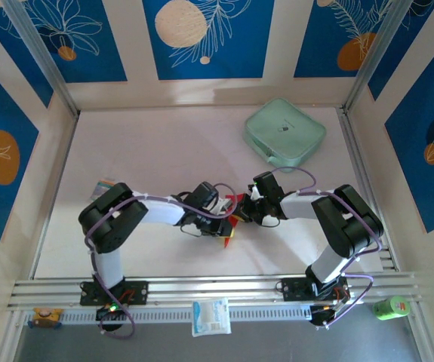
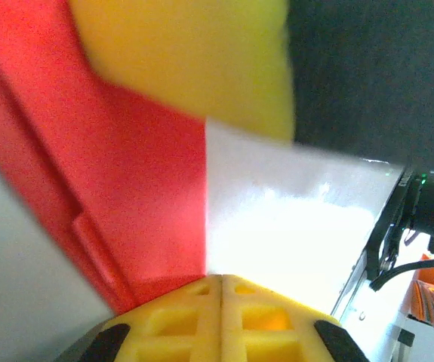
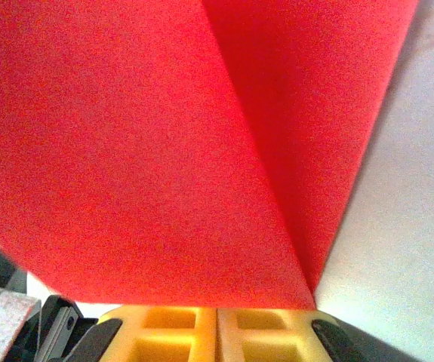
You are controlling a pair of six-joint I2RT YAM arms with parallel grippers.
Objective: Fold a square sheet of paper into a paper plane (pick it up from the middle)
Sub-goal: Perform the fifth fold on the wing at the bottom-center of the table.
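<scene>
Right, both arms meet over the middle of the table (image 1: 149,151), and the square sheet of paper (image 1: 234,205) lies between them, down on the surface as far as I can judge from above. The mint-green case (image 1: 284,134) sits well apart at the far right, out of the way.

On the right wrist camera the right gripper (image 3: 217,311) has its jaws clenched, yellow pads pressed flat together with the red sheet (image 3: 126,151) running straight into the seam. One clear crease slants down toward the pinch.

On the left wrist camera the left gripper (image 2: 220,283) is clamped too, the sheet (image 2: 126,188) meeting its pads on the left side. I can see layered folds there (blurred, so I can't count them), and a yellow finger (image 2: 186,53) looms at the top, probably the other arm's.

I reckon we're mid-fold: creases in, no sharp nose that I can make out. Next I'd want one hand to hold firm while the other lets go and re-pinches to lay the next flap. Both grippers sit very close, so any regrip needs careful clearance.
</scene>
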